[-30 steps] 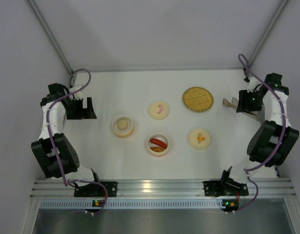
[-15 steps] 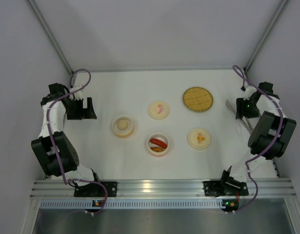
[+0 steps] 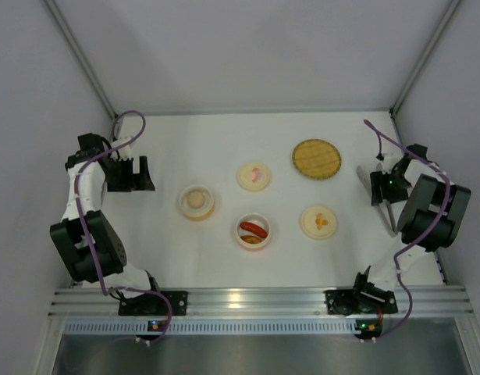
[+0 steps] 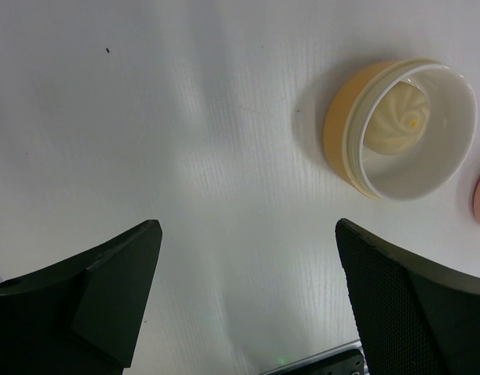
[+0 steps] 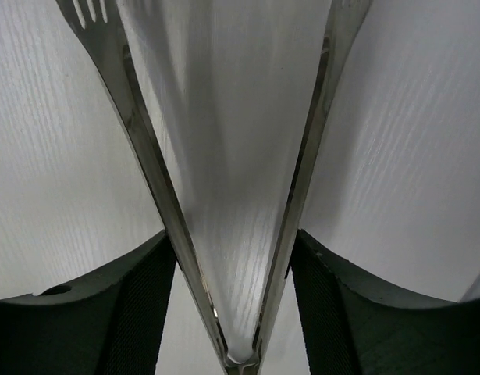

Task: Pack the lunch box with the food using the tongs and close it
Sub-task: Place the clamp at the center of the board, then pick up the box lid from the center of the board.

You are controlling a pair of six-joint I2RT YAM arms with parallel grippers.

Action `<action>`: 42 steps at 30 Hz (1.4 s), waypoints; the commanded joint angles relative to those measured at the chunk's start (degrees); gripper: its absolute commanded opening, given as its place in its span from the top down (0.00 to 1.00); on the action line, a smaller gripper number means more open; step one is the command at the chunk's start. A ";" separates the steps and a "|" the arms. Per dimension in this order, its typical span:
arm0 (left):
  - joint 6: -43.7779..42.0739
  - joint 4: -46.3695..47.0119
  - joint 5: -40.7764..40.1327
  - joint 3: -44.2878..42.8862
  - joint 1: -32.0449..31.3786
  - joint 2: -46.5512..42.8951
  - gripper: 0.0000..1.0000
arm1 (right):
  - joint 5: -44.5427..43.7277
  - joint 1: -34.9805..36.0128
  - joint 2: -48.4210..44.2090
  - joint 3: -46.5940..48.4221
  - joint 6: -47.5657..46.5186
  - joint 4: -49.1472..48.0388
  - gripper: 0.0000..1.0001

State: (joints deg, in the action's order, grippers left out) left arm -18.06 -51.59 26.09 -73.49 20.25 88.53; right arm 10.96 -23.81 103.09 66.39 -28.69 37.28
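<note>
Silver tongs [image 5: 150, 164], clamped near their hinge by the right pincer [image 5: 233, 266] (left pincer [image 4: 246, 258] spread apart), could be twisted loose by uneven squeezing.

**Counter [image 3: 185, 141], overhead view.** Five round obstacles stand mid-counter, none touching: woven plate [image 3: 317, 158], pink-marked lid [image 3: 254, 176], orange-marked lid [image 3: 319, 222], orange cup [image 3: 196, 216] and white cup [image 3: 237, 231]. Lanes of bare surface run between them. The widest free room is the far strip along the back wall and the left third, between the left gripper [image 3: 144, 173], jaws spread wide, and the orange cup. The right strip is tight: the right gripper [image 3: 378, 187], its jaws filled by the tongs [image 5: 150, 164], sits between woven plate and right wall [image 3: 458, 117].
</note>
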 commanded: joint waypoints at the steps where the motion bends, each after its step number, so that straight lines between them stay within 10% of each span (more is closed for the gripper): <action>1: -0.13 0.53 0.90 -1.04 0.23 -0.99 0.02 | 1.34 -0.45 0.62 0.14 -0.76 -2.65 0.41; 13: 0.31 0.79 1.25 -0.60 0.23 -1.25 0.02 | 3.63 -0.18 -1.22 0.67 0.65 -0.28 0.01; 29: 1.01 0.09 -0.68 -3.15 0.23 -2.13 0.02 | 9.52 2.18 -17.55 18.69 6.01 12.55 0.01; 42: 1.89 1.58 -2.01 1.42 0.23 -3.54 0.02 | -2.96 34.61 -26.54 3.13 18.13 20.46 0.01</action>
State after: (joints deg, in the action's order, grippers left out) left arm -17.19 -51.44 23.51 -72.60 20.25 86.72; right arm 11.07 8.27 77.21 70.02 -16.12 53.45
